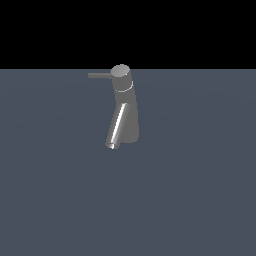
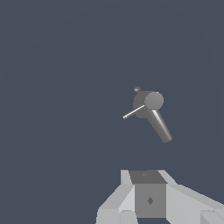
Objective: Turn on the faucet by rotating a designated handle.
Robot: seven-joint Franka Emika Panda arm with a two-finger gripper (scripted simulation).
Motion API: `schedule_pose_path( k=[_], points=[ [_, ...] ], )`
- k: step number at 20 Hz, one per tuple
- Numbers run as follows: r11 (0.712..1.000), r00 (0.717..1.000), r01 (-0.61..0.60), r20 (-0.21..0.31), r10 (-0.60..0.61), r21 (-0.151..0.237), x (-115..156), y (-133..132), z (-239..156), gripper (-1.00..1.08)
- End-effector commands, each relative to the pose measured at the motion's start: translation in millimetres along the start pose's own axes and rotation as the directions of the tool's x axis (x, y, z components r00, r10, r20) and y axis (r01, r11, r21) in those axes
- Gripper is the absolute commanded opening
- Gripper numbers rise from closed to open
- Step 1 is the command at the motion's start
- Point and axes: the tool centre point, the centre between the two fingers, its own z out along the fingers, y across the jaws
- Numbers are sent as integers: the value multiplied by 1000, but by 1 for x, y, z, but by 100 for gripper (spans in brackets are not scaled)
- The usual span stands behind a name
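A: Faucet position?

B: The faucet point(image 1: 124, 107) stands upright on the flat grey-blue floor point(image 1: 200, 190), a little toward the exterior view's left of centre. Tapered body, round cap on top, slanted spout point(image 1: 116, 127) with a bright streak running down toward the exterior view's left side.

A: And the handle?

B: The handle point(image 1: 100, 75) is a thin straight rod, level, jutting from the cap toward the exterior view's left. Nothing touches it.

A: Wrist camera?

B: It looks down on the faucet point(image 2: 148, 104) from above. The cap reads as a disc, the handle point(image 2: 134, 112) as a pale thin rod, the spout point(image 2: 161, 127) as a darker cylinder angling away from the cap in another direction.

A: Gripper?

B: The gripper point(image 2: 151, 199) shows only in the wrist view, as pale blocky housing at the frame edge, well apart from the faucet. The fingertips are cut off, so I cannot tell how wide the fingers are set. The arm does not appear in the exterior view.
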Motion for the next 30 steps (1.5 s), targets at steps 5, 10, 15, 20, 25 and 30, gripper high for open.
schedule_pose_path(
  k=[5, 10, 15, 20, 25, 30],
  points=[
    [982, 981, -186, -42, 187, 28, 8, -25, 44, -100],
    [942, 940, -332, -63, 334, 48, 18, -35, 86, -100],
    [877, 874, -477, -76, 481, 66, 31, -38, 133, -100],
    [783, 778, -617, -84, 622, 82, 46, -30, 185, -100],
    [679, 674, -728, -88, 734, 93, 59, -16, 230, -100],
    [594, 587, -798, -91, 804, 101, 68, -2, 262, -100]
  ],
)
